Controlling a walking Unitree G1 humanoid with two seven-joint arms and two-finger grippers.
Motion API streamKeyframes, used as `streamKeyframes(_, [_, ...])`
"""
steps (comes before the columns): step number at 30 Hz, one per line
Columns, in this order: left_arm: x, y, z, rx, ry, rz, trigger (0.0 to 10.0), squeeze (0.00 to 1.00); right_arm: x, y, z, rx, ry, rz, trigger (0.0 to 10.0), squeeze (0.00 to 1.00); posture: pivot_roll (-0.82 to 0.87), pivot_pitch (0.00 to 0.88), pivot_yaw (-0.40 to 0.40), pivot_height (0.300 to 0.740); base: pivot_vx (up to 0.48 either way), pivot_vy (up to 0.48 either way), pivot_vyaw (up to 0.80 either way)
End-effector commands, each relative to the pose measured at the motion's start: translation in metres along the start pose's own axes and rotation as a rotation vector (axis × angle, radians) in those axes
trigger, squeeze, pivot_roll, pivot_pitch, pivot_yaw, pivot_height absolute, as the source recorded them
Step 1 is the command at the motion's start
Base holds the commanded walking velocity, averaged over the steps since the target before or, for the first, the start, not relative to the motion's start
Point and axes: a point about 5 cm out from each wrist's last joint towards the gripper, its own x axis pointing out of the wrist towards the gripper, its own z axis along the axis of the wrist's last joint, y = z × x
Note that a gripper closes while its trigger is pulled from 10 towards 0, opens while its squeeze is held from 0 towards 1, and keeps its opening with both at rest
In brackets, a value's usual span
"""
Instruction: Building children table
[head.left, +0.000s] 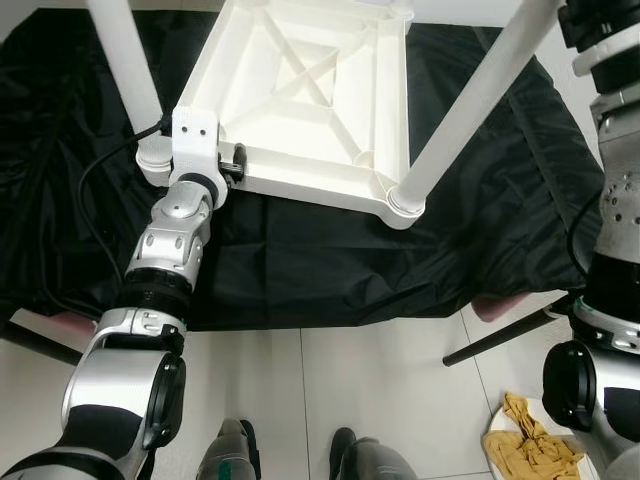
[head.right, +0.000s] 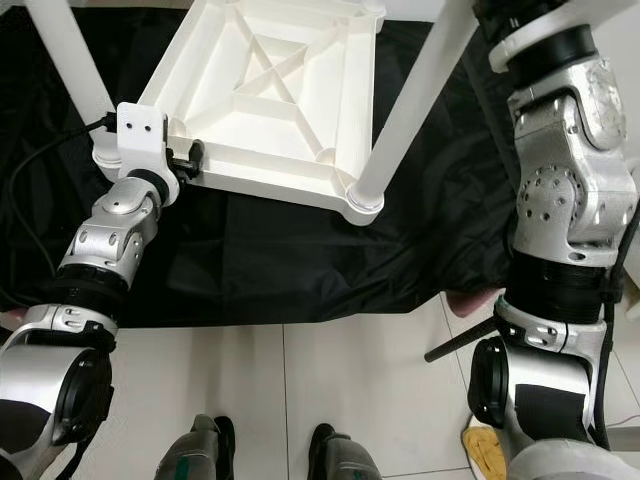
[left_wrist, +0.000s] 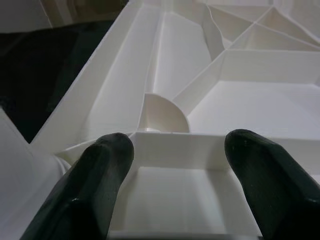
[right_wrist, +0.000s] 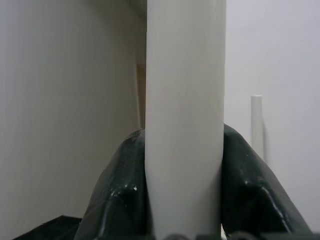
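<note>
Where the black cloth (head.left: 330, 270) is spread over a table, a white plastic tabletop (head.left: 300, 90) lies upside down on it, ribbed underside facing up, with diagonal braces crossing inside its frame. Two white legs stand in corner sockets of the near edge: the left leg (head.left: 125, 60) at the near-left corner and the right leg (head.left: 470, 110) at the near-right corner, its foot seated in the round socket.

The left hand (left_wrist: 177, 165) sits at the tabletop's near rim just beside the left leg's socket. In the left wrist view its two black fingers (left_wrist: 95, 185) are spread apart, one on each side of a rib compartment; whether the tips press on the plastic is hard to judge from this angle, but they are released rather than clamped on anything.

The right hand (right_wrist: 184, 185) is raised high along the right leg, and the right wrist view has both dark fingers (right_wrist: 120, 190) pressed against either side of the white tube, clenched on it.

On the pale tiled floor (head.left: 380, 400) near the robot's right side stands a black table leg, reaching up under the cloth's edge, and there lies a white plate (head.left: 500, 440) holding a crumpled yellow cloth (head.left: 535, 445). A black cable (head.left: 95, 180) runs across the black cloth to the left wrist.
</note>
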Motion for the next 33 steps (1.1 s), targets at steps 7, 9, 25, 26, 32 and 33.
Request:
streamKeyframes(7, [-0.031, 0.13, -0.029, 0.079, 0.161, 0.665, 10.0, 0.0, -0.07, -0.087, 0.02, -0.169, 0.007, -0.475, 0.0, 0.0, -0.03, 0.24, 0.068, 0.74, 0.0, 0.0, 0.0])
streamKeyframes(9, [-0.032, 0.133, -0.027, 0.082, 0.155, 0.674, 10.0, 0.0, -0.076, -0.089, 0.017, -0.169, 0.024, -0.492, 0.0, 0.0, -0.03, 0.241, 0.07, 0.74, 0.0, 0.0, 0.0])
streamKeyframes(25, [-0.038, 0.16, -0.002, 0.128, 0.085, 0.757, 10.0, 0.0, -0.148, -0.116, -0.035, -0.125, 0.244, -0.719, 0.0, 0.0, -0.03, 0.252, 0.074, 0.74, 0.0, 0.0, 0.0])
streamKeyframes(26, [-0.038, 0.162, 0.004, 0.139, 0.067, 0.761, 10.0, 0.0, -0.153, -0.117, -0.039, -0.111, 0.257, -0.738, 0.0, 0.0, -0.02, 0.254, 0.074, 0.74, 0.0, 0.0, 0.0])
streamKeyframes(32, [-0.036, 0.157, 0.026, 0.142, -0.005, 0.727, 10.0, 0.0, -0.173, -0.115, -0.062, -0.059, 0.33, -0.807, 0.0, 0.0, -0.03, 0.258, 0.074, 0.74, 0.0, 0.0, 0.0])
streamKeyframes(33, [-0.035, 0.153, 0.031, 0.147, -0.02, 0.707, 10.0, 0.0, -0.176, -0.113, -0.069, -0.05, 0.35, -0.817, 0.0, 0.0, -0.03, 0.258, 0.074, 0.74, 0.0, 0.0, 0.0])
